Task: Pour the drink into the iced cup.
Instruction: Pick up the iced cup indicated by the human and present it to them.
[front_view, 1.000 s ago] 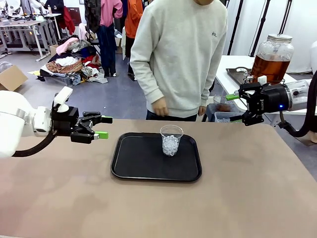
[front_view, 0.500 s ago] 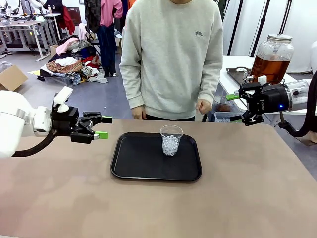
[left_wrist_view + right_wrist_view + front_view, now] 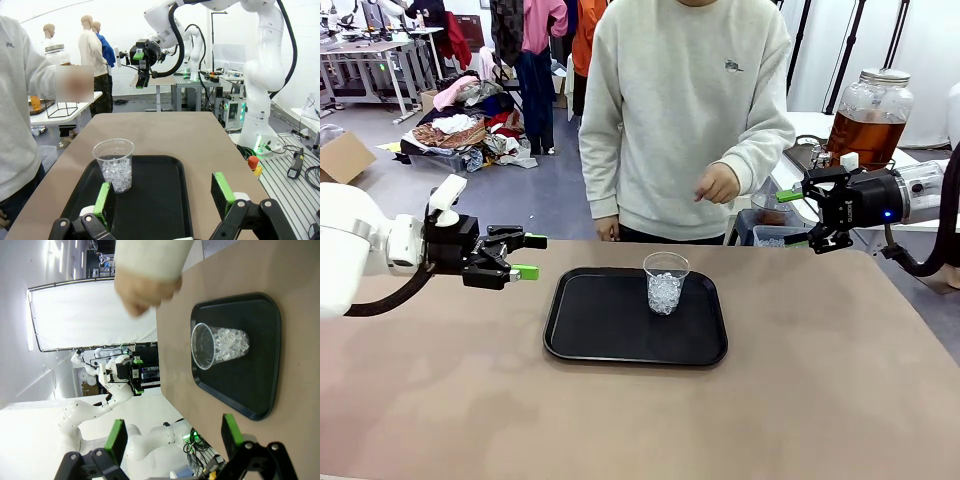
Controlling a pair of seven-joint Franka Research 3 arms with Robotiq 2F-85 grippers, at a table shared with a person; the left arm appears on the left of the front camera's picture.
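Clerk: Entries, left to right?

Checker: Left tool (image 3: 530,256), fingers spread, carrying nothing, hovering over the desk (image 3: 820,400) just left of the black tray (image 3: 560,340). Iced cup (image 3: 666,283), clear, standing upright on the tray's far half, holding ice and no liquid.

Clerk: Anything changing?

Checker: Person's hand (image 3: 717,184). Half a second ago it was hanging lower, near the desk's far edge. Now it is lifting to waist height, curled. Probably the person is reaching toward the cup, so pouring is not yet starting.

Clerk: Further right?

Checker: Right tool (image 3: 794,217), fingers spread and empty, hanging above the desk's far right corner. Glass jar dispenser (image 3: 868,95) is holding the drink (image 3: 865,140), amber, and sitting on a white side table (image 3: 815,122), well apart from the cup.

Clerk: Obstructions?

Checker: Right tool is hanging between dispenser and cup. The person's raised arm is crossing that same stretch.
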